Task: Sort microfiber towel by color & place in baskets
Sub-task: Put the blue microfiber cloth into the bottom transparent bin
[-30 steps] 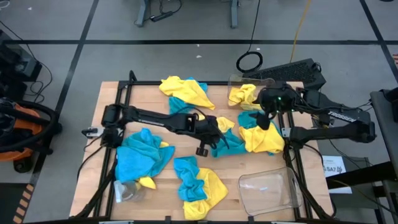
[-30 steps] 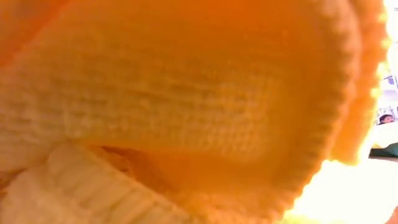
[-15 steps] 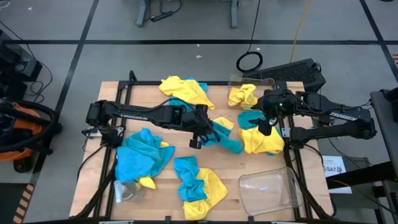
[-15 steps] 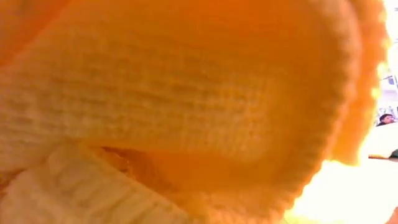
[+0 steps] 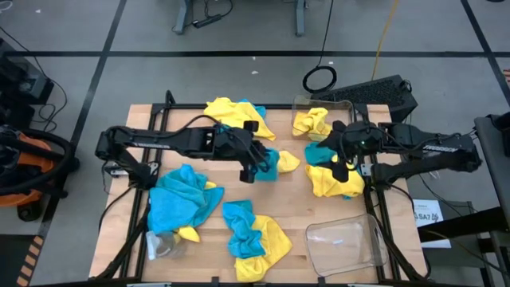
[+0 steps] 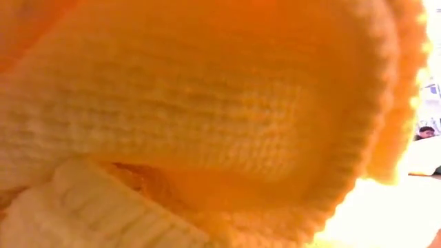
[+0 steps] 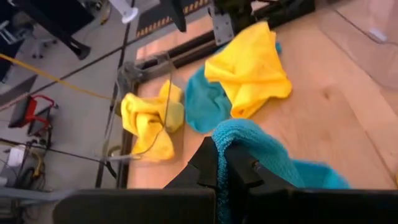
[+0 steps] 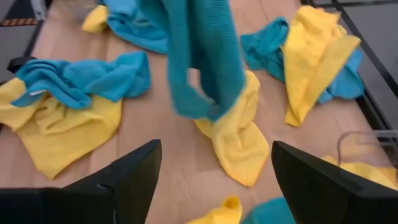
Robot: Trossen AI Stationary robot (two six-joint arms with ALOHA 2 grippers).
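The left end effector (image 5: 249, 170) hangs over the middle of the table (image 5: 131, 135), its fingers pinched tight on a turquoise towel (image 5: 267, 164) that dangles from them. In the left wrist view the fold of that cloth sits squeezed between the two dark fingers (image 7: 208, 163).

The right end effector (image 5: 338, 166) is above the heap near the table's right edge, fingers (image 8: 134, 168) spread wide apart and holding nothing.

Two clear baskets are on the table. One basket (image 5: 323, 105) stands at the far edge, right of middle, with one yellow towel (image 5: 311, 122) in it. The other basket (image 5: 344, 243) is in the near right corner with no cloth in it.

The loose towels lie in five clumps, and exact counts inside each are hard to tell:
- A yellow and turquoise pile (image 5: 235, 115) at the far edge, near the middle.
- A small yellow towel (image 5: 288, 161) at the centre, touching the dangling turquoise one.
- A yellow heap (image 5: 335, 179) with a turquoise cloth (image 5: 317, 153) at its far side, by the right edge.
- A large turquoise bundle (image 5: 179, 199) with yellow peeking out, toward the near left.
- A turquoise and yellow pair (image 5: 253, 235) at the near edge, middle.

The low view is filled by yellow fabric (image 6: 207, 117) pressed close to the lens.
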